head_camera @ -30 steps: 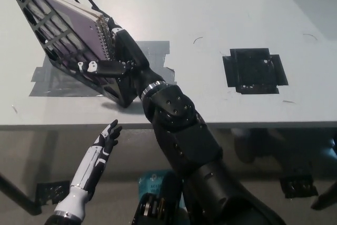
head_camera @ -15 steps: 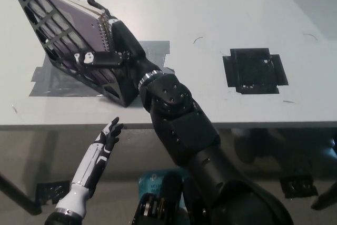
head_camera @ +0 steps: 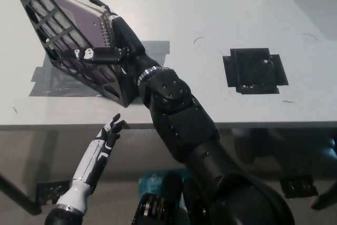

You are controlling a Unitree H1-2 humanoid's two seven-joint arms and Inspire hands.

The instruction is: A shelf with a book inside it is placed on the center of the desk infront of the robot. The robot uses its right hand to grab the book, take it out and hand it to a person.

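Black right hand (head_camera: 108,46): reaches into the open near-right end of the shelf, clamped on the spiral edge of the book, one finger lying across the shelf's near side
Purple spiral-bound book (head_camera: 71,17): inside the shelf at the far left of the desk, leaning with it, its wire binding at the open end against the hand
Black lattice plastic shelf (head_camera: 58,46): tilted, its lower corner close to the desk's near edge, its far end cut off by the picture's top left corner
Grey tape patch (head_camera: 50,82): flat on the desk under and around the shelf, stretching right past the forearm
White desk top (head_camera: 210,9): bare and broad to the right of and beyond the shelf; its near edge runs across the picture just below the shelf corner
Black square tape mark (head_camera: 255,70): flat on the desk, well to the right of the arm
Black right forearm (head_camera: 174,109): crosses the near desk edge right beside the shelf's lower corner
White left hand (head_camera: 108,135): below the desk's near edge at lower left, fingers spread, holding nothing, apart from the shelf
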